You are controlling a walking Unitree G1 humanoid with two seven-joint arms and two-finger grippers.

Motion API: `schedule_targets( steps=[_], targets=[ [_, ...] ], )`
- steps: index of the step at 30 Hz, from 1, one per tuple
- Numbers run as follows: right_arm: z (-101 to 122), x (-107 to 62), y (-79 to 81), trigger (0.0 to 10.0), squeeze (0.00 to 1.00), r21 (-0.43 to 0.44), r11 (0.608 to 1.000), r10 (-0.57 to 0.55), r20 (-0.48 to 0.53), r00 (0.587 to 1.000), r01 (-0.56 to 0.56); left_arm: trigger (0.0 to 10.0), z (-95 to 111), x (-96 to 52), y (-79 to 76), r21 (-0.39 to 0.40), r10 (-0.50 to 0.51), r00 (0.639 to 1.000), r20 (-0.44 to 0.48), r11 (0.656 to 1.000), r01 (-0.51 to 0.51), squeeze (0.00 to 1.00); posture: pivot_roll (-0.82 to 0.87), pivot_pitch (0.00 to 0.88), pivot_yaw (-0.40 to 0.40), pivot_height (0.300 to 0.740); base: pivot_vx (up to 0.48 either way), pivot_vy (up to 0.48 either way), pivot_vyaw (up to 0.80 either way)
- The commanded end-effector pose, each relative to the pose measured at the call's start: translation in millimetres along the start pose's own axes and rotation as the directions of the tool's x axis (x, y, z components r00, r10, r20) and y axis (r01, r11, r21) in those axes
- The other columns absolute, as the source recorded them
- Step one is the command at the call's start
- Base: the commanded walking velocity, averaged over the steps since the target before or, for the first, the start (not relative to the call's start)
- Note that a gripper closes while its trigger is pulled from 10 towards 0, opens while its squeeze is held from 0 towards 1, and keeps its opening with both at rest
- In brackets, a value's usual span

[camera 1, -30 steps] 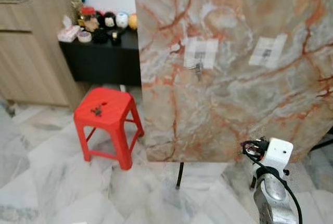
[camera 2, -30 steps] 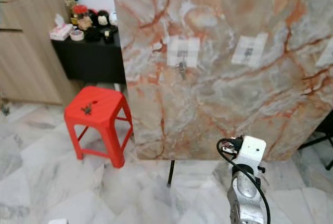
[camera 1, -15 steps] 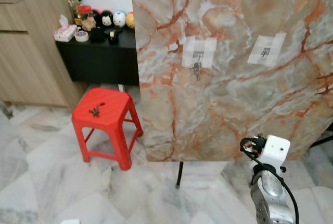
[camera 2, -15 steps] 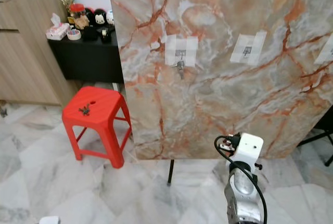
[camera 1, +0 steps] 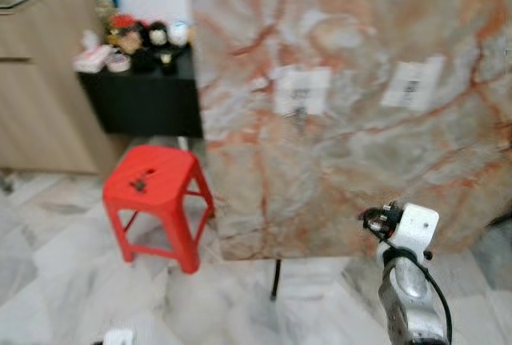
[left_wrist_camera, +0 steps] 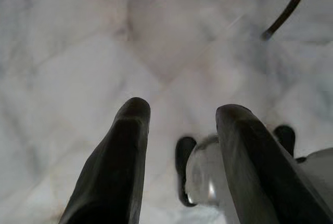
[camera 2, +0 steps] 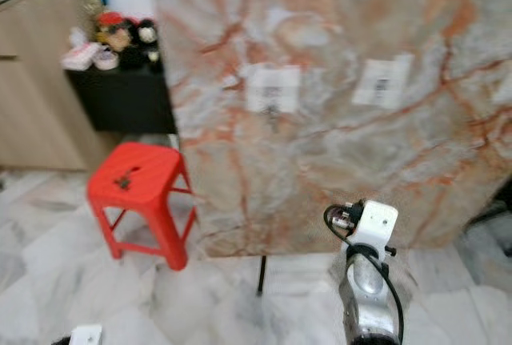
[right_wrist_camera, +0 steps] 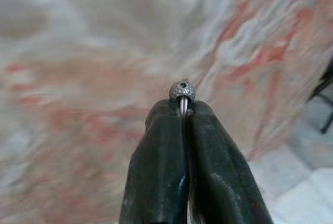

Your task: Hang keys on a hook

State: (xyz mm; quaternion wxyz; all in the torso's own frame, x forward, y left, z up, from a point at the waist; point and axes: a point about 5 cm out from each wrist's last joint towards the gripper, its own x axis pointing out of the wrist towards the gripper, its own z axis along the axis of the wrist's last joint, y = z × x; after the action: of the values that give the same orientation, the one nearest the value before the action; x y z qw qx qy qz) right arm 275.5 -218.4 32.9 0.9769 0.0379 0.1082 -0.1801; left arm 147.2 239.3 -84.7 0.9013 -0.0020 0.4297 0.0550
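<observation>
My right gripper (right_wrist_camera: 183, 110) is shut, pinching a thin metal piece topped by a small studded silver ball (right_wrist_camera: 182, 90), which looks like part of the keys. It points at the marble-patterned board (camera 1: 352, 169) from close by. My right arm (camera 1: 404, 281) rises at the lower right, below the board. Two hooks are taped to the board, the left hook (camera 1: 302, 90) and the right hook (camera 1: 412, 85). A small blurred bunch (camera 1: 300, 114) hangs under the left one. Dark keys (camera 1: 142, 182) lie on the red stool (camera 1: 172, 170). Low over the floor, my left gripper (left_wrist_camera: 184, 110) stands open with nothing in it.
The board stands on a thin black leg (camera 1: 276, 277). A black table (camera 1: 144, 101) with figurines and a wooden cabinet (camera 1: 40, 89) stand at the back left. A small white part of my left arm shows over the marble floor. My foot (left_wrist_camera: 208, 174) is below the left gripper.
The whole picture has shifted a little and gone blurred, so the camera is moving. The right arm keeps about the same place below the board.
</observation>
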Motion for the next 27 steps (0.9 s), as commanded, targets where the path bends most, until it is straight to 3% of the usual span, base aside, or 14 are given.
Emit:
schedule_targets(
  steps=[1,5,15,19,20,22,24,26,27],
  targets=[
    [10.1,2.7,11.3,10.0,0.0,0.017,0.999,0.027,0.044,0.999,-0.028,10.0,-10.4,-5.9,15.5,-0.01,0.035,0.999,-0.038,0.999,-0.036,0.0,0.05,0.0,-0.047,0.713,0.356,0.0,0.0],
    [9.1,2.1,12.2,10.0,0.0,0.017,0.999,0.028,0.043,0.999,-0.029,10.0,-12.1,-7.5,19.9,-0.022,0.04,0.998,-0.041,0.999,-0.04,0.0,0.05,0.0,-0.049,0.713,0.237,0.0,0.0],
    [14.1,4.7,16.1,10.0,0.0,0.02,0.999,0.044,0.061,0.997,-0.045,10.0,-13.8,-3.4,-3.1,-0.026,0.012,0.999,-0.04,1.0,-0.014,0.0,0.05,0.0,-0.053,0.713,0.0,0.0,0.0],
    [29.9,9.0,17.7,10.0,0.0,0.019,1.0,0.022,0.127,0.992,-0.025,10.0,-12.6,-5.0,8.2,-0.031,0.025,0.999,-0.042,0.999,-0.026,0.0,0.05,0.0,-0.052,0.713,0.0,0.0,0.0],
    [33.7,9.4,17.8,10.0,0.0,-0.001,1.0,0.019,0.149,0.989,-0.019,10.0,-12.4,-5.6,11.2,-0.032,0.028,0.999,-0.042,0.999,-0.03,0.0,0.05,0.0,-0.052,0.713,0.0,0.0,0.0],
    [44.6,10.3,20.2,10.0,0.0,-0.12,0.993,0.025,0.209,0.978,0.001,10.0,-12.0,-7.6,20.4,-0.037,0.038,0.999,-0.039,0.999,-0.039,0.0,0.05,0.0,-0.052,0.713,0.0,0.0,0.0],
    [47.3,11.6,17.6,10.0,0.0,-0.155,0.987,-0.017,0.218,0.976,0.051,10.0,-12.0,-8.4,23.4,-0.038,0.041,0.998,-0.038,0.998,-0.043,0.0,0.05,0.0,-0.055,0.713,0.0,0.0,0.0],
    [57.9,12.4,8.6,10.0,0.0,-0.22,0.96,-0.105,0.291,0.951,0.173,10.0,-13.4,-7.5,16.2,-0.038,0.031,0.999,-0.032,0.999,-0.033,0.0,0.05,0.0,-0.057,0.713,0.0,0.0,0.0],
    [57.9,12.4,8.6,10.0,0.0,-0.22,0.96,-0.105,0.291,0.951,0.173,10.0,-13.4,-7.5,16.2,-0.038,0.031,0.999,-0.032,0.999,-0.033,0.0,0.05,0.0,-0.057,0.713,0.0,0.0,0.0]
  ],
)
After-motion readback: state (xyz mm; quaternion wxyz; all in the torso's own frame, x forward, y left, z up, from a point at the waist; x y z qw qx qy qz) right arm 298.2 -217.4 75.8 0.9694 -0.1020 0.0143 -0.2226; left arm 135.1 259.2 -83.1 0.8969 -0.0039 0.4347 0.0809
